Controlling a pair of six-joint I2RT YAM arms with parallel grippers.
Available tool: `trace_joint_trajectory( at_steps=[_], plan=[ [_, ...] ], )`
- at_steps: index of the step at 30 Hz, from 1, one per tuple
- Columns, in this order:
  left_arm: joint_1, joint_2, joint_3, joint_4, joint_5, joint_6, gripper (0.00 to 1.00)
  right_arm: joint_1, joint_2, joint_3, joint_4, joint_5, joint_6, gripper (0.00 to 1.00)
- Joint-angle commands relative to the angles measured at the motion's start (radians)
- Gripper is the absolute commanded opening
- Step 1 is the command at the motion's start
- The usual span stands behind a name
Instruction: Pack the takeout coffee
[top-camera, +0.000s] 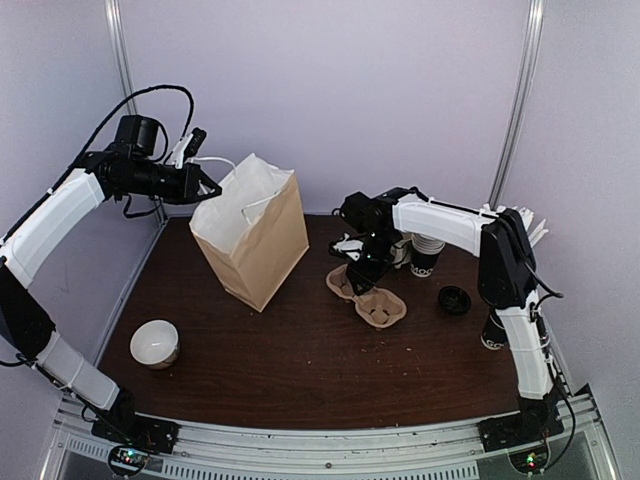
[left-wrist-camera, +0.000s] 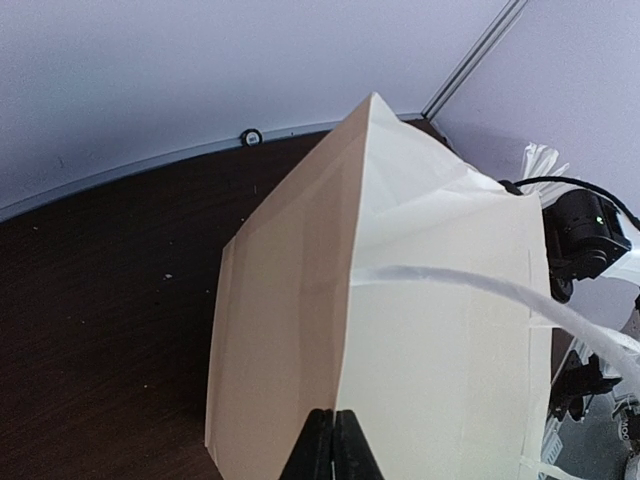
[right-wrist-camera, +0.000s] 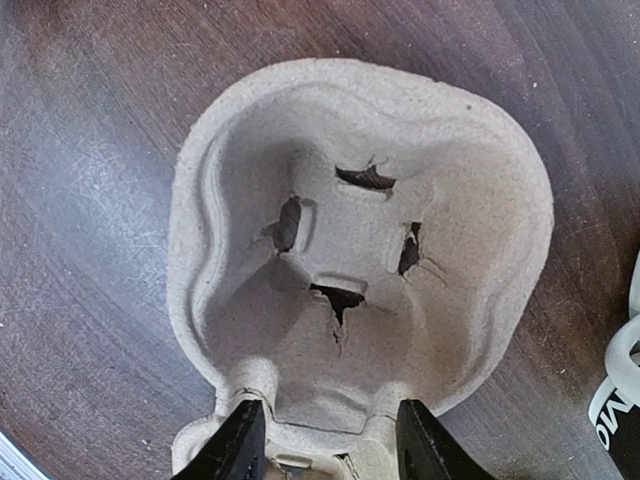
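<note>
Upper left, your left gripper (top-camera: 205, 185) pinches the paper bag (top-camera: 255, 240) to steady it; your right gripper (right-wrist-camera: 330, 440), jaws apart, straddles the cup carrier (right-wrist-camera: 360, 230).

Pulp carrier (right-wrist-camera: 350, 235) (near end) in view

1 bag (top-camera: 255, 235), 1 pulp carrier (top-camera: 368, 296), 1 mug (top-camera: 155, 343), 2 banded cups (top-camera: 425, 260), 1 lid (top-camera: 454, 300)

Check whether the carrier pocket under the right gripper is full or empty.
Empty: the right wrist view shows the carrier pocket's bare pulp walls and torn bottom slits, nothing inside.
</note>
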Motion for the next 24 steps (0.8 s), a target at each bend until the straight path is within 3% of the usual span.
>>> trace_joint_trajectory(
  at_steps=[1, 14, 24],
  plan=[
    [0.008, -0.003, -0.004, 0.063, 0.026, -0.005, 0.00, 0.002, 0.039, 0.028, -0.013, -0.007, 0.009, 0.47],
    [0.009, 0.001, -0.004, 0.063, 0.027, -0.005, 0.00, 0.005, 0.040, 0.026, -0.021, 0.004, 0.008, 0.45],
    [0.009, 0.013, -0.003, 0.062, 0.053, 0.005, 0.00, 0.010, -0.190, -0.119, 0.018, 0.026, -0.030, 0.42]
  ],
)
